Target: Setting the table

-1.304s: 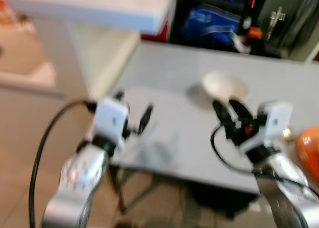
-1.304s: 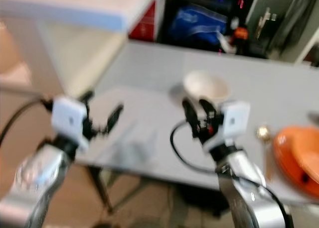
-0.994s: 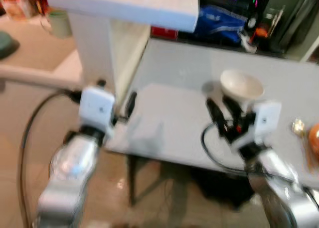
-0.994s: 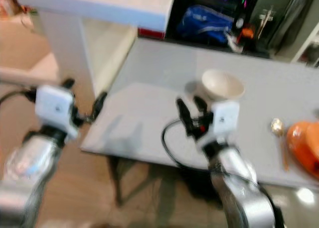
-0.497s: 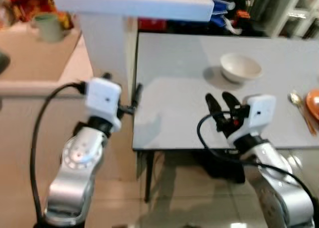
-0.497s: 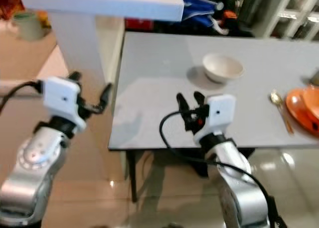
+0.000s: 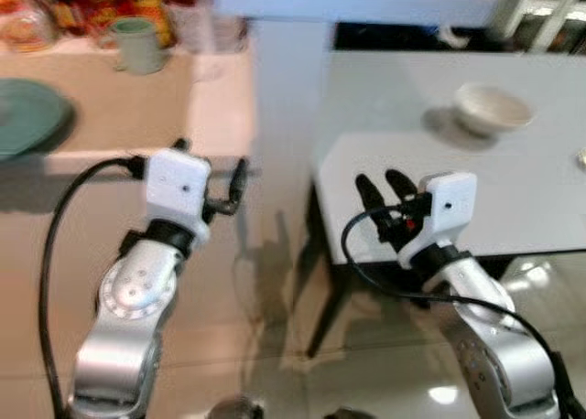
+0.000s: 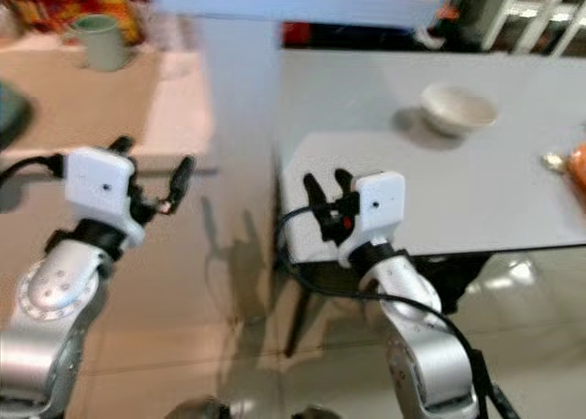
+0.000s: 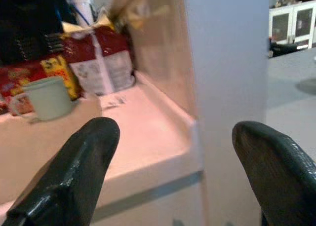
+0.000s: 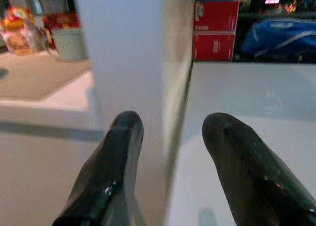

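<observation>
A white bowl (image 7: 493, 108) stands on the grey table (image 7: 540, 199) at the right. At that table's far right edge lie a spoon (image 8: 554, 161) and an orange plate (image 8: 580, 167). On the beige counter (image 7: 101, 117) to the left sit a pale green mug (image 7: 137, 44) and a green plate (image 7: 27, 112). My left gripper (image 7: 211, 163) hangs open and empty in front of the counter's edge. Open and empty too, my right gripper (image 7: 383, 192) hovers at the table's near left corner. The mug (image 9: 44, 97) also appears beyond the left gripper (image 9: 173, 171).
A white pillar (image 7: 284, 90) under a white shelf stands between counter and table. Red snack bags (image 9: 98, 53) line the back of the counter. A red box (image 10: 216, 31) and a blue bag (image 10: 276, 31) lie beyond the table. Shiny tiled floor (image 7: 275, 346) is below.
The camera has swung left: the table and bowl slid to the right, and the counter with mug and green plate came into view. Both grippers stay open and empty.
</observation>
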Robot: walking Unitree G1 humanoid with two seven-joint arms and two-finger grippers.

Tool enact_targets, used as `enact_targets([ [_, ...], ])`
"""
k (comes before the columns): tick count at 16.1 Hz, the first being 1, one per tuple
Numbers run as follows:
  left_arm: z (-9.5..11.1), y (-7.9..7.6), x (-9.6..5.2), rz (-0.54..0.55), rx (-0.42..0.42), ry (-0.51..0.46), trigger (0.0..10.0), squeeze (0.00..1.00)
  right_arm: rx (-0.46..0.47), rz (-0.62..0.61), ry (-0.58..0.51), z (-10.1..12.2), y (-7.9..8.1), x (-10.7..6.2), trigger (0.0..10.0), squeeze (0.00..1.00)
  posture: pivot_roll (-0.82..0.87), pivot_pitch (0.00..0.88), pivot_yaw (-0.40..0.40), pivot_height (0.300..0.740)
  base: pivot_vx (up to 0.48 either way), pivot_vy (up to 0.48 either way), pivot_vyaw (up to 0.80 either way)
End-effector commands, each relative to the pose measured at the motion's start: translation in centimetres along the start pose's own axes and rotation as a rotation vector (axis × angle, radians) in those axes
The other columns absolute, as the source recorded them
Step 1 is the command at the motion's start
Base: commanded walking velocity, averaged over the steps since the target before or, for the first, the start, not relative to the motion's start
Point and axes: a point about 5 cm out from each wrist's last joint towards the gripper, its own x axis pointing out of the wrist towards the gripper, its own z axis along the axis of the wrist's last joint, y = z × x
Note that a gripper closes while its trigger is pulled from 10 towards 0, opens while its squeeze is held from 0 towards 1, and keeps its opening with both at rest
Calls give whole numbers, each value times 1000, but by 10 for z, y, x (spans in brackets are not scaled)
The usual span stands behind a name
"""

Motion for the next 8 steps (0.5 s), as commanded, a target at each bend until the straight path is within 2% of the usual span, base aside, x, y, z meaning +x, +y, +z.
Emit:
enact_targets([
  [1, 5, 2, 2, 2, 14, -13, 10000, 0, -20, -13, -31, 7, -3, 1, 10000, 0, 65, 87, -61, 740, 0, 480, 0],
  [3, 11, 4, 4, -9, 24, -30, 10000, 0, -8, -36, -42, 8, -6, 1, 10000, 0, 67, 82, -56, 740, 0, 480, 0],
  [8, 30, 14, 19, 3, 37, -91, 10000, 0, 19, -37, -72, 16, -3, 3, 10000, 0, 50, 77, -47, 740, 0, 480, 0],
])
